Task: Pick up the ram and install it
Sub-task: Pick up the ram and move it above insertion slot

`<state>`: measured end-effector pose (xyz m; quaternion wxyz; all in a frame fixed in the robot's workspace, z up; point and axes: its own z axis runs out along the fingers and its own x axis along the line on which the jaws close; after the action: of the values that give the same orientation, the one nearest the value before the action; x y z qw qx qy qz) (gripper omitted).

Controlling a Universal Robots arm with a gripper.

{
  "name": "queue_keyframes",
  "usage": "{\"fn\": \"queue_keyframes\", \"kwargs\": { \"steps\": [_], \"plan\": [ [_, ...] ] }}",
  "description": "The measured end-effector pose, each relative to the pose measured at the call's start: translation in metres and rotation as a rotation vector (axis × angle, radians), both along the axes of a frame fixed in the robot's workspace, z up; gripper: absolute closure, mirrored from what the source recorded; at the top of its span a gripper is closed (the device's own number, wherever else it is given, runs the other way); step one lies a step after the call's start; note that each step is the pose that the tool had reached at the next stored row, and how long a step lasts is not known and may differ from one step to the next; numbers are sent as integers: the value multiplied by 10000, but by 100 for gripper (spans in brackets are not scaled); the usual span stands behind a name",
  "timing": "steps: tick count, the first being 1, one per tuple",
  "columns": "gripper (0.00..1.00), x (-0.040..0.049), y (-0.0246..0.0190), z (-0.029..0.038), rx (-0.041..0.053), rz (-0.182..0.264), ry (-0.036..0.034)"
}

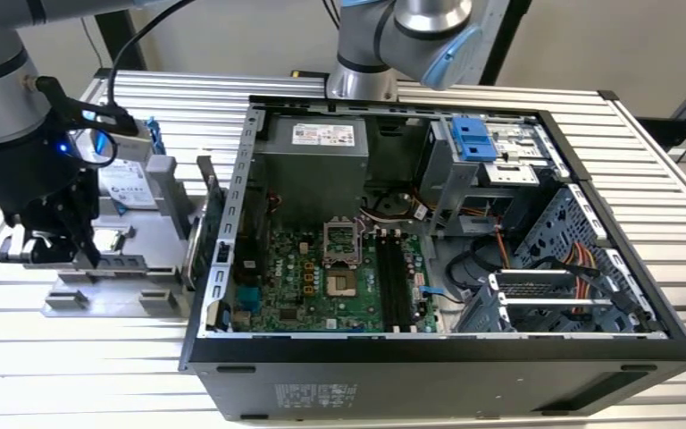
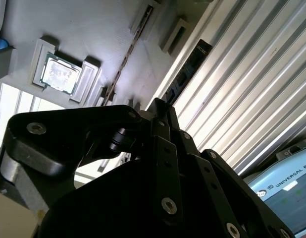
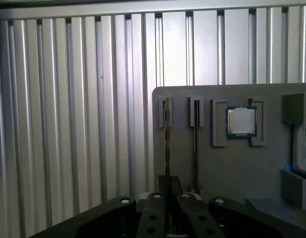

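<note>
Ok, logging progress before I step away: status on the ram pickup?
Gripper low over grey holder, holding ram. Ram edge-on, lifted out of its slot. Second stick close alongside.

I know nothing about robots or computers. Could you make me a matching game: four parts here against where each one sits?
Things:
1. long thin ram stick
2. square silver processor chip
3. large green motherboard
4. blue plastic bracket

Places:
A. flat at the bottom of the open black computer case
B. in a square recess of the grey holder tray
C. on the metal drive cage
D. on edge above a narrow holder slot, held by the black gripper

Pairs: 1-D, 2-B, 3-A, 4-C
</note>
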<state>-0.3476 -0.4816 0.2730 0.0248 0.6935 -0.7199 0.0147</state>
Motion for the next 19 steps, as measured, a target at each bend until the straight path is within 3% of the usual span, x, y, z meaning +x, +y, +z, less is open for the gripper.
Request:
{"fn": "queue_keyframes", "kwargs": {
  "steps": [19],
  "plan": [
    [100, 1, -1, 133, 0, 2, -3]
  ]
}}
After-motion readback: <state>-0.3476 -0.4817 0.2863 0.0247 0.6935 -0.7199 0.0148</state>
